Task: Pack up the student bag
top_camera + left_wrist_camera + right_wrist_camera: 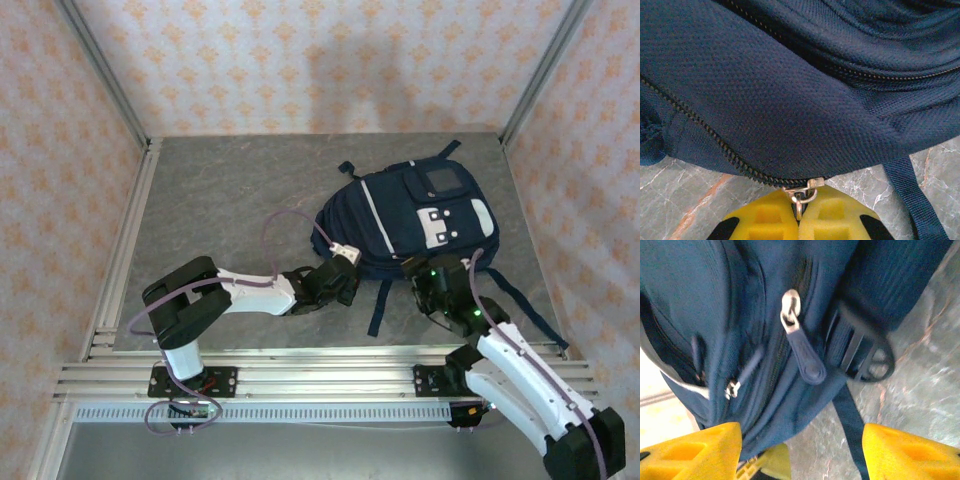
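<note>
The student bag [400, 215], navy with white trim and a grey patch [440, 180], lies flat on the table's right half. My left gripper [343, 280] is at its near left edge. In the left wrist view the yellow fingers [770, 220] are pressed together on the ring of a metal zipper slider [802, 190] at the end of the bag's [790, 90] zipper line. My right gripper [432, 278] is at the middle of the bag's near edge. Its jaws [800, 450] stand wide apart, with the bag's edge [765, 405] and a dark strap [852, 425] between them, nothing gripped.
A zipper with a navy rubber tab [804, 355] and a black plastic buckle [867, 357] sit just ahead of the right fingers. Two straps [378, 300] [525, 300] trail toward the near edge. Aluminium rails [125, 250] and patterned walls bound the grey marble table [230, 190].
</note>
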{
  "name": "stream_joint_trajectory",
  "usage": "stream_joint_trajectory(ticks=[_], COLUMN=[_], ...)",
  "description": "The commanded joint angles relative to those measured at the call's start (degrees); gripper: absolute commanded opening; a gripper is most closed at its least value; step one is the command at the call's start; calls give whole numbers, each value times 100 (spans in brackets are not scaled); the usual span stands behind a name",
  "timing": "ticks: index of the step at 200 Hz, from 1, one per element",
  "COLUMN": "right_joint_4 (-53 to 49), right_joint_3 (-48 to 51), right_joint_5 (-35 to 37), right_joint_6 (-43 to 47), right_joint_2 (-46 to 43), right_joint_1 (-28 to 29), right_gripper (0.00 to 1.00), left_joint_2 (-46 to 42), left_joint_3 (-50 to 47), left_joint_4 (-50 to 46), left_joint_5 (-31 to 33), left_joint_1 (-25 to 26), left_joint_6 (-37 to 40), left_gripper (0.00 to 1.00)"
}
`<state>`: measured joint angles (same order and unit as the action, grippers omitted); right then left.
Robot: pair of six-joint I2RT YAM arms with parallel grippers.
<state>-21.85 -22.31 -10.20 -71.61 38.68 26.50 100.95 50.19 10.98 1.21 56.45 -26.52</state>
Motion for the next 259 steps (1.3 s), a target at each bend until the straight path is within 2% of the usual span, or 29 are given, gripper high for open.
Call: stream_joint_trajectory(ticks=[1,32,80,100,112,146,157,195,259], right_joint_4=[1144,2086,2694,2745,2917,2439,2543,2487,2200], right_joint_3=[77,153,56,45,64,-491,-509,-528,-238], right_joint_5=[421,923,1200,1376,1412,1278,1108,766,753], right_joint_6=[-799,-933,-616,-478,-321,1100,1520,2205,2152], right_joint_2=[215,794,1978,2380,2578,3024,3058,3037,2640], right_joint_1=[486,928,962,962,962,946,941,927,918], right_gripper=[65,65,63,48,35,6,0,0,0], left_joint_2=[-265,-268,-275,-244,-234,-256,-281,-347,-489], left_joint_3=[20,21,119,143,163,166,123,26,-132], left_joint_4=[-133,-110,-243,-281,-290,-397,-395,-484,-544], left_joint_5=[-121,-190,-230,-218,-205,-50,4,283,344], left_joint_1=[-24,-19,-18,-17,-19,-15,-23,-23,-307], left_joint_6=[68,-1,48,60,64,25,16,15,15], left_gripper=[0,0,0,0,0,0,0,0,0])
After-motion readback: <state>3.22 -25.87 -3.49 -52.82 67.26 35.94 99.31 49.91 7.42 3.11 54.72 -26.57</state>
